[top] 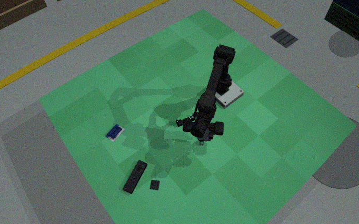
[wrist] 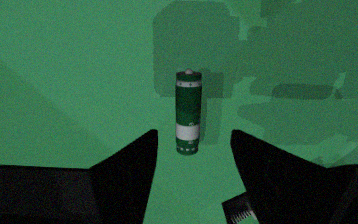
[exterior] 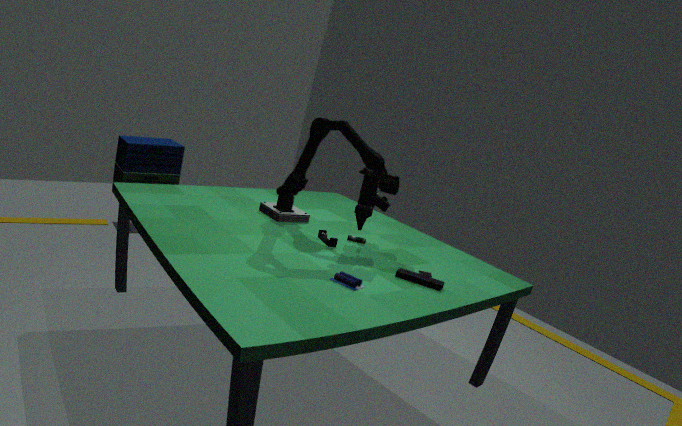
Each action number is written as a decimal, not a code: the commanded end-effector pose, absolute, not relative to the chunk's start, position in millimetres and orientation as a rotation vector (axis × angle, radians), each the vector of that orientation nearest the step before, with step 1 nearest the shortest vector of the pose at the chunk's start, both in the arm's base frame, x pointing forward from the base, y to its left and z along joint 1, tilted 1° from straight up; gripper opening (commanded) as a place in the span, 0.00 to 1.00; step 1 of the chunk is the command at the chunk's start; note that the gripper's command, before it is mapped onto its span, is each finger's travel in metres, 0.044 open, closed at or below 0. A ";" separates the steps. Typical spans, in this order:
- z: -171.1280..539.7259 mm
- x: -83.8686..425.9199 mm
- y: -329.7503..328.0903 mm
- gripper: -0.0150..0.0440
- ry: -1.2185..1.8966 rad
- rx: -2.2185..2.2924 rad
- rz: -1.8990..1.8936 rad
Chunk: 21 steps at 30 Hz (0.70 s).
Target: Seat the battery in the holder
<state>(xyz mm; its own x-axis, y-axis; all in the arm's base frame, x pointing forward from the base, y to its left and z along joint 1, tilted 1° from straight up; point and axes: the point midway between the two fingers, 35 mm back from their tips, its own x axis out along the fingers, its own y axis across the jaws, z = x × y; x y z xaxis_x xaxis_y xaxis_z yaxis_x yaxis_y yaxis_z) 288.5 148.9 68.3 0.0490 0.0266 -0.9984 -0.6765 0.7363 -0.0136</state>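
The gripper (wrist: 194, 145) hangs point-down above the green table (exterior: 216, 275), its two dark fingers spread about halfway with nothing between them. In the wrist view the battery (wrist: 188, 112) lies flat on the table just beyond the fingertips, in line with the gap, its nubbed terminal end pointing away. In the exterior view the holder (exterior: 326, 238) sits just left of the battery, apart from it. Nearer the front edge lie a blue pack on a white card (exterior: 347, 279) and a long black bar (exterior: 419, 278).
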 end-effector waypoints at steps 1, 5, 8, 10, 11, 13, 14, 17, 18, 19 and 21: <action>60.5 286.7 148.4 0.63 1.444 -0.577 0.589; 53.9 287.2 148.7 0.63 1.444 -0.577 0.589; 49.0 287.6 148.9 0.63 1.444 -0.577 0.589; 45.8 287.7 149.0 0.63 1.444 -0.577 0.589; 44.1 287.8 149.0 0.63 1.444 -0.577 0.589; 40.9 287.9 149.1 0.63 1.444 -0.577 0.589; 39.3 288.0 149.1 0.63 1.444 -0.577 0.589; 34.4 288.0 149.2 0.63 1.444 -0.577 0.589; 32.8 288.1 149.2 0.63 1.444 -0.577 0.589; 31.2 288.1 149.2 0.63 1.444 -0.577 0.589; 28.0 288.0 149.2 0.63 1.444 -0.577 0.589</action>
